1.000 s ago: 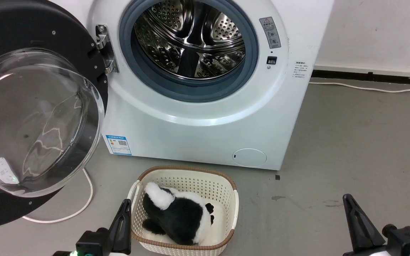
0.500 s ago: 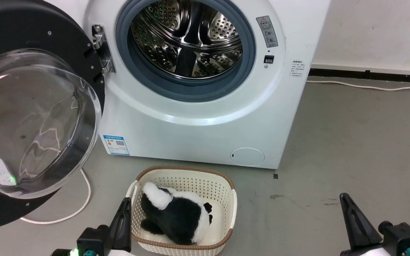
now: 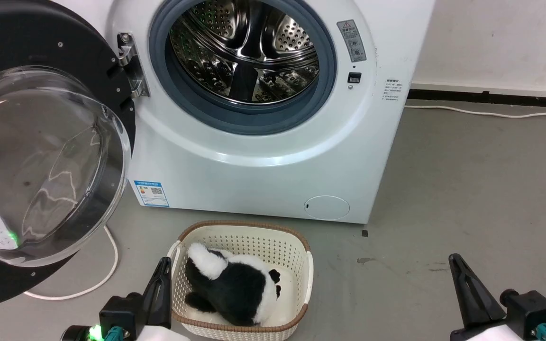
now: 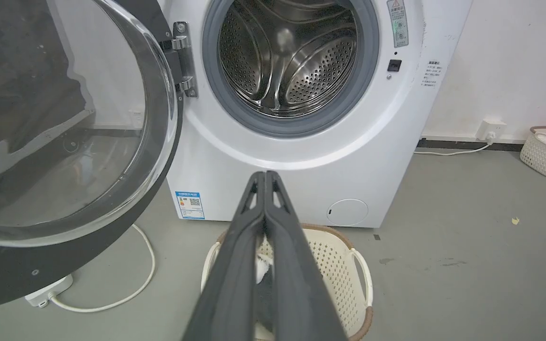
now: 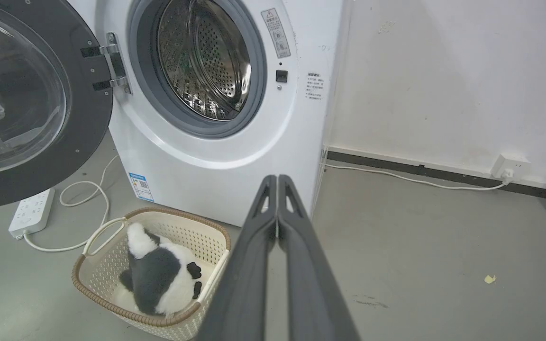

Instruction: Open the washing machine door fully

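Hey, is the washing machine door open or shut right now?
Open. The washing machine door is swung out to the left on its hinge, leaving the steel drum exposed.

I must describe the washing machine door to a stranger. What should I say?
Find the white washing machine. Its door hangs open left of the steel drum. It is a black disc with a clear glass bowl, unlike the small white flap.
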### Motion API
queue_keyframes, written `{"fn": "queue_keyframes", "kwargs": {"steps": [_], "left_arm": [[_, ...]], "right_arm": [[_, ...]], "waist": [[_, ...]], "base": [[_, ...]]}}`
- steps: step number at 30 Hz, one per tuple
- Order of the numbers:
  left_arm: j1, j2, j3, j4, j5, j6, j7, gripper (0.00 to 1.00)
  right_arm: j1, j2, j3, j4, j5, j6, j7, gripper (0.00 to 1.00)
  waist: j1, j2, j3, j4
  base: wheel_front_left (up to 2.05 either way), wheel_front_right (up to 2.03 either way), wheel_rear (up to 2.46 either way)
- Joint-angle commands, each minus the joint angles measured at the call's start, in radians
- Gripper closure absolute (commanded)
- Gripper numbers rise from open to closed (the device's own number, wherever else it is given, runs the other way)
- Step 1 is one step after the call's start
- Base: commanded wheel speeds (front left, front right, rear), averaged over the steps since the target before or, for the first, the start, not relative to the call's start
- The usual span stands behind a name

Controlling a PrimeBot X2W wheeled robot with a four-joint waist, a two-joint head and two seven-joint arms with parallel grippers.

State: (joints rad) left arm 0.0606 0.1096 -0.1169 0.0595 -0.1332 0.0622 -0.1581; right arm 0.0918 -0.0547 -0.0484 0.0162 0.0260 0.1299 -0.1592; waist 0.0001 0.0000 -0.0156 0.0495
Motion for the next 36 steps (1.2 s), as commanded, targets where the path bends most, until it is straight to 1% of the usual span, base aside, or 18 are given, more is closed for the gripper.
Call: {"fn": "queue_keyframes", "kwargs": {"steps": [1, 36], "left_arm": [[-0.013, -0.004, 0.006, -0.007, 0.012, -0.007, 0.007, 1.00], [-0.036, -0.030, 0.058, -0.032, 0.069, -0.033, 0.079, 1.00]], "right_arm": [[-0.019, 0.002, 0.003, -0.005, -0.005, 0.000, 0.008, 1.00], [-0.053, 0.003, 0.025, -0.010, -0.015, 0.001, 0.080, 1.00]], "waist": [[-0.0001, 0.0000, 0.000, -0.001], [-0.0001, 0.0000, 0.008, -0.024]], "base": [[0.00, 0.00, 0.00], [0.00, 0.00, 0.00]]}}
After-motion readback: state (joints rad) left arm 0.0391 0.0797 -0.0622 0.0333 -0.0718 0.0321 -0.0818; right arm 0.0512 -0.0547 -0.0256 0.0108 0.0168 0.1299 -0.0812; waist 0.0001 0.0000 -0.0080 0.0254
